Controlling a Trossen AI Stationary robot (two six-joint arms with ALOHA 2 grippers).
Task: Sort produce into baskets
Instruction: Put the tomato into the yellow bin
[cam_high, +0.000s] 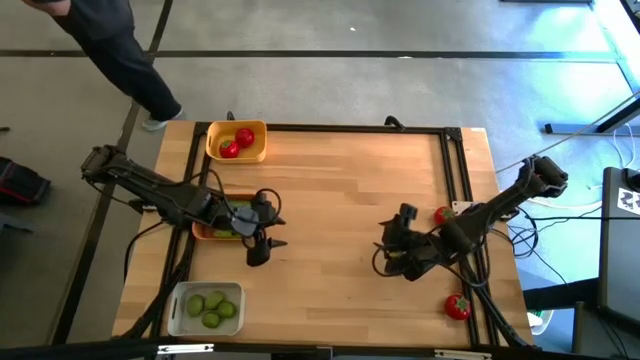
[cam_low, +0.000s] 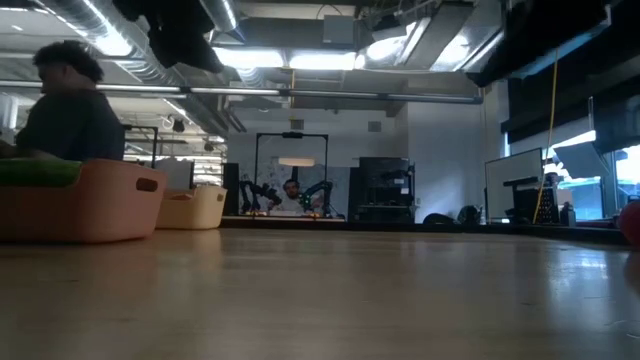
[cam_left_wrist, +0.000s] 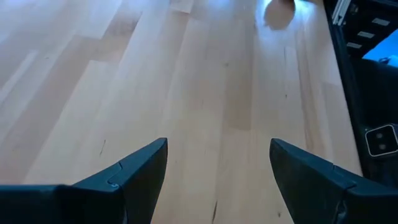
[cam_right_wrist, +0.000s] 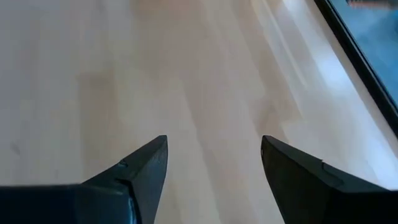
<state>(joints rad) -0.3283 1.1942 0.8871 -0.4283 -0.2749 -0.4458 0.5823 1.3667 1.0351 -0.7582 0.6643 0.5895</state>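
The left gripper (cam_high: 268, 240) hangs with its jaws spread wide on nothing over bare wooden table (cam_high: 340, 180), and just behind it sits the shallow orange plastic basket (cam_high: 205, 232) with green cucumber-like pieces (cam_high: 224, 233), the shallow yellow plastic basket (cam_high: 253, 150) with two small red round tomatoes (cam_high: 237, 144) farther off to one side, the white-grey plastic basket (cam_high: 182, 306) with pale-green lime-like pieces (cam_high: 213, 307) to the other. The right gripper (cam_high: 393, 248) also stands wide and empty above bare wood. Behind it one red tomato (cam_high: 441, 215) lies near the table's black frame (cam_high: 455, 170), and another tomato (cam_high: 458, 306) lies well apart by the table's near edge.
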